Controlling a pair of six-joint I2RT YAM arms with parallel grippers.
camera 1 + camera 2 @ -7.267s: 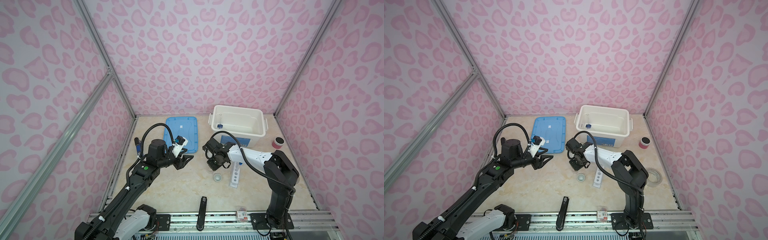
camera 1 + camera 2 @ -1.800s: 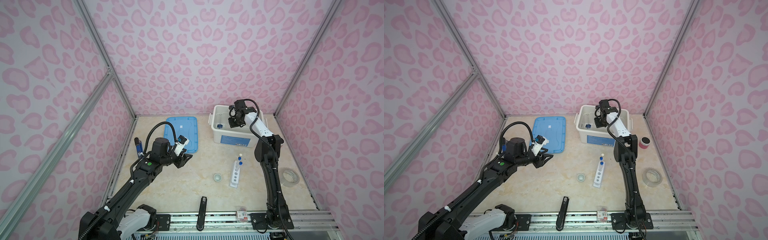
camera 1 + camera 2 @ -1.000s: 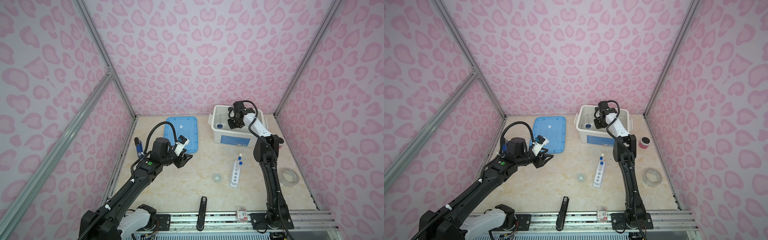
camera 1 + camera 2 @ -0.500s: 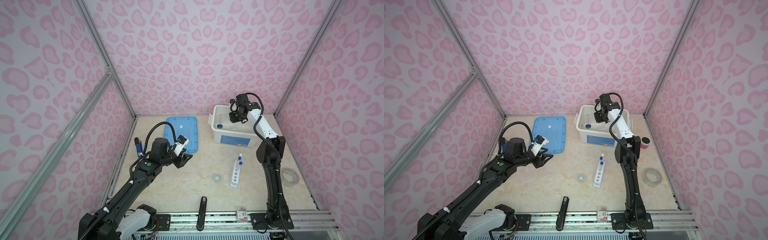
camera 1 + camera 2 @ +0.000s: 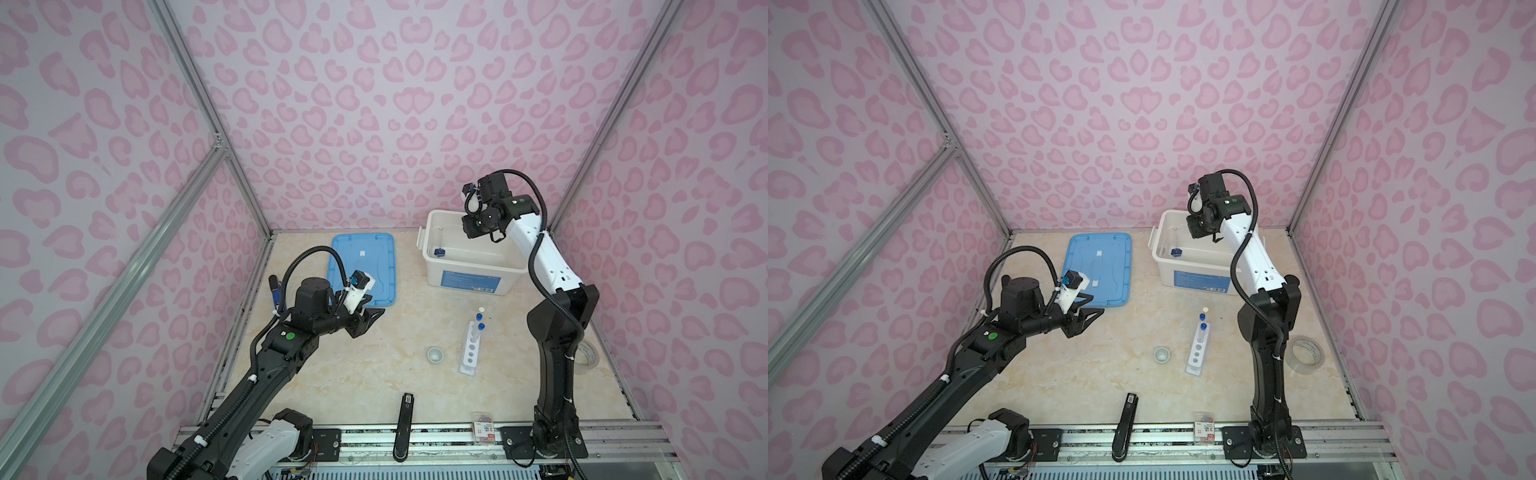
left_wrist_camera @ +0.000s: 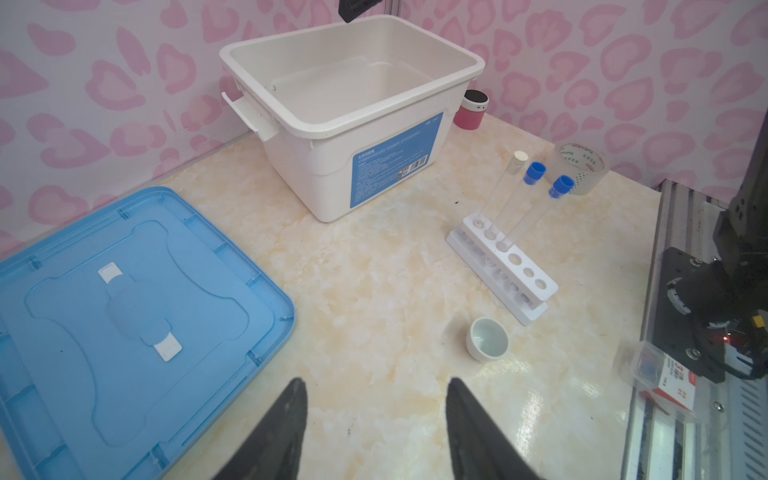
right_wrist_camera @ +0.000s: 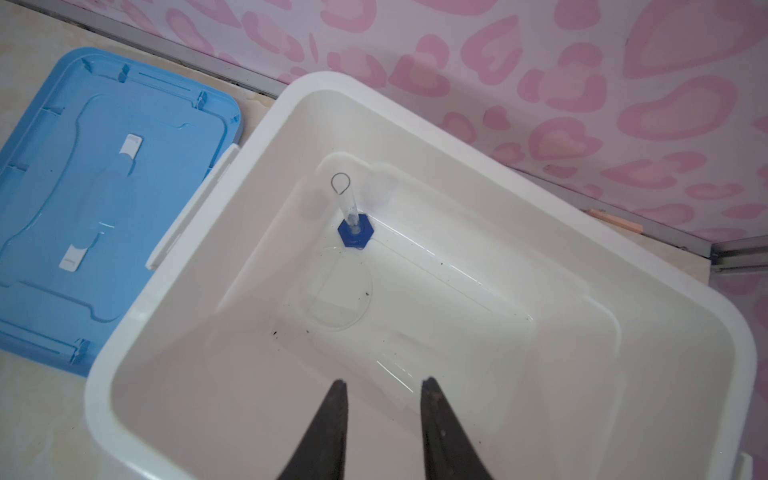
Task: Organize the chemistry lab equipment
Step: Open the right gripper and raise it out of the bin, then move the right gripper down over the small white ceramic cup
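A blue-and-black stick lies far left of the bin. The left claw hangs over the surface left of the bin and nearer the front, fingers spread wide and holding nothing. A blue lid lies flat just left of the bin, with two small white tabs that show no legible writing.

The bin's front wall bears a blue label with white lines of print and a barcode, all too small to read. Inside the bin, the cylinder stands upright on its blue base near the left wall, and a glass vessel lies on the floor just beside it.

In front of the bin sits the cup, upright and apart from the rack, which lies straight in front of the bin. Three tubes stand in the rack holes nearest the bin, two blue-capped and one pale-capped.

The right claw hovers above the bin's middle, fingers parted and gripping nothing.

Just right of the bin stands a pink can. Farther right and forward lies a tape roll whose red print is illegible
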